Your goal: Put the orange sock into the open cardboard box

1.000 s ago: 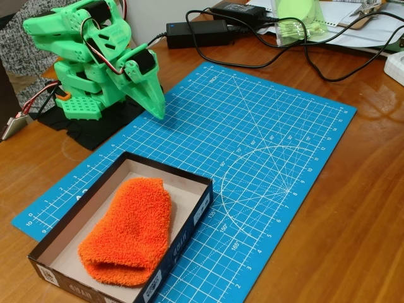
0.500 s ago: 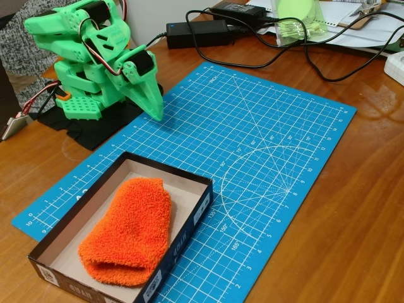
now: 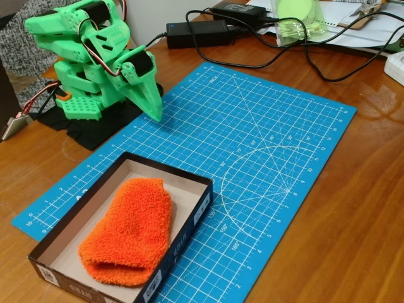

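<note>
In the fixed view the green gripper (image 3: 155,113) points down over the left edge of the blue cutting mat (image 3: 278,139), its fingers pressed together into a single tapered point with no gap visible between them. It holds nothing, and its tip hangs just above the mat surface or at it; the angle does not let me tell whether it touches. The green arm (image 3: 82,57) is folded compactly behind it on a dark base pad at the mat's far left edge, with red and black wires running along its joints.

The orange sock (image 3: 129,232) lies well apart from the gripper, flat inside the open cardboard box (image 3: 189,218), its rounded end toward the far wall and its open cuff toward the near end. The box sits at the near left of the mat, one end overhanging onto the wooden table (image 3: 353,240).

At the back of the table lie two black power adapters (image 3: 197,33) with looping black cables (image 3: 297,60), beside some papers.
</note>
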Motion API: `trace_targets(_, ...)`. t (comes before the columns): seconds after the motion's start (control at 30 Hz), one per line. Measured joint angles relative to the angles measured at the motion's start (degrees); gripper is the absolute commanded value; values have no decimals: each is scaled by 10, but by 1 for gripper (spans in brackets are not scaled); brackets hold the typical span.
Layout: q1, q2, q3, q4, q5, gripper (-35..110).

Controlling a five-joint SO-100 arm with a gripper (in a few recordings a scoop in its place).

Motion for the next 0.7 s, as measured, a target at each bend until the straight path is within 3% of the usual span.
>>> trace_targets(0.7, -4, 2, 0, 5, 7, 0)
